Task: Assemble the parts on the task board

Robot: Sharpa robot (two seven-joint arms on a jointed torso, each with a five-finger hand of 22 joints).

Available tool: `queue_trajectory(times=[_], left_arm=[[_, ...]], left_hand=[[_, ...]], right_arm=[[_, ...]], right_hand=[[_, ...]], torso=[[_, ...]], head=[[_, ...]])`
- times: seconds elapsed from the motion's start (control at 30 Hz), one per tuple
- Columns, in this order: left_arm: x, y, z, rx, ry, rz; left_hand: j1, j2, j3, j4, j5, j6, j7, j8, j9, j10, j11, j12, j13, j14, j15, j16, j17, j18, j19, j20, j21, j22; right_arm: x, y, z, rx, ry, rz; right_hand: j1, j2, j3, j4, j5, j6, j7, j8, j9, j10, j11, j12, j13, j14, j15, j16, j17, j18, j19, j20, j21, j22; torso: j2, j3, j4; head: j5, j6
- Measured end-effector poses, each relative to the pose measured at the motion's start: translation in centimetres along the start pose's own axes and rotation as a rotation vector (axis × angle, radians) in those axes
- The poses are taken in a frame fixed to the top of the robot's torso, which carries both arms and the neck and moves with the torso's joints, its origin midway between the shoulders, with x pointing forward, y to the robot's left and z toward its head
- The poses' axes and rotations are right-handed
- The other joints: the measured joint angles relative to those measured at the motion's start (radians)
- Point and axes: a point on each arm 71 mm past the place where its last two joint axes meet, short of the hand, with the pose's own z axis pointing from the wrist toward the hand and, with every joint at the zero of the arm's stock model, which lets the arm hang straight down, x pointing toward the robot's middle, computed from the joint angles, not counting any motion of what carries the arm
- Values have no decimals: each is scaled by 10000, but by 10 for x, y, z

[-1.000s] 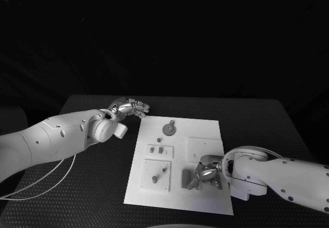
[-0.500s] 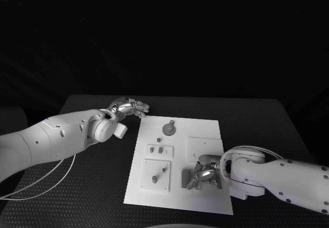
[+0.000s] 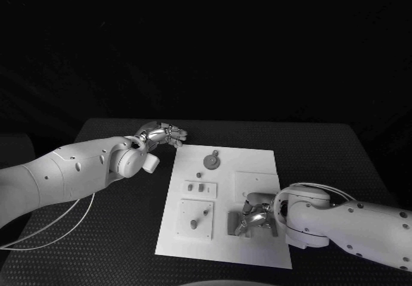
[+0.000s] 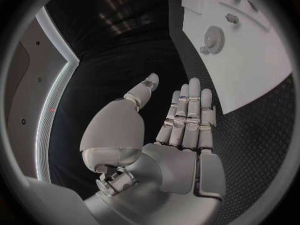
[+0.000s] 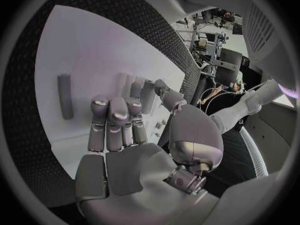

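Note:
The white task board (image 3: 258, 244) lies in the middle of the table. On it are a grey gear (image 3: 211, 161), a small peg (image 3: 199, 176), a small plate with two pegs (image 3: 201, 189), a larger plate (image 3: 196, 219) and a grey bar (image 3: 233, 224). My right hand (image 3: 255, 215) is low over the board's near right part, beside the bar, its fingers (image 5: 118, 116) curled down toward the board (image 5: 94, 50). It holds no part. The bar (image 5: 65, 96) lies just off its fingertips. My left hand (image 3: 161, 135) hovers off the board's far left corner, its fingers (image 4: 187, 115) straight and empty, with the gear (image 4: 214, 37) to their right.
A square raised plate (image 3: 255, 183) sits on the board just beyond my right hand. Black table surface (image 3: 112, 238) surrounds the board on all sides. A white cable (image 3: 52, 229) hangs under my left arm at the table's left side.
My right arm has shifted slightly, its hand edging a little further over the same near right part of the board. The left hand has not moved.

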Motion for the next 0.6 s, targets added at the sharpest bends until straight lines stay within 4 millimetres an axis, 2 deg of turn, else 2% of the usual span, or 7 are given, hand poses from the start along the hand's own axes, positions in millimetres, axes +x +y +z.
queue_trajectory(times=[0.03,0.23,0.3,0.47,0.6], left_arm=[[0,0,0,0,0,0],[0,0,0,-2,7,-2],[0,0,0,-3,8,-2],[0,0,0,-4,9,-3],[0,0,0,-5,10,-3]], left_hand=[[0,0,0,0,0,0,0,0,0,0,0,0,0,0,0,0,3,-2,0,0,0,0],[-45,45,0,0,0,0,0,0,-9,0,0,0,0,0,0,0,9,96,0,0,0,6],[-45,45,0,0,0,0,0,0,-9,0,0,0,0,0,0,0,8,97,0,0,0,8],[-45,45,0,0,0,0,0,0,-9,0,0,0,0,0,0,0,9,97,0,0,0,8],[-45,45,0,0,0,0,0,0,-9,0,0,0,0,0,0,0,17,96,0,0,0,7]], right_arm=[[0,0,0,0,-31,-18],[-1,0,0,-27,-137,-111],[-1,0,0,-39,-154,-122],[-1,-2,0,-67,-140,-74],[-1,-7,-2,-28,-114,52]], right_hand=[[-43,149,16,59,0,31,-31,-2,0,11,-10,0,0,4,-2,0,-11,3,1,0,7,-6],[-106,234,42,102,0,48,-49,-3,-22,45,-45,1,-1,19,10,0,-21,19,1,0,36,-23],[-202,319,245,305,0,88,-68,-4,-54,81,-9,0,-1,19,10,0,-38,24,1,1,36,-53],[-365,142,531,417,0,131,-60,-58,-93,117,-45,0,18,49,-20,-40,-38,31,36,-33,36,-55],[-374,-438,631,493,0,132,-62,-185,-183,116,-44,0,41,49,-20,-40,-46,32,36,-33,36,-78]], torso=[[0,0,1],[0,0,1],[1,0,1],[0,0,1],[1,-1,1]], head=[[0,-1],[1,-9],[1,-9],[-7,-2],[-8,4]])
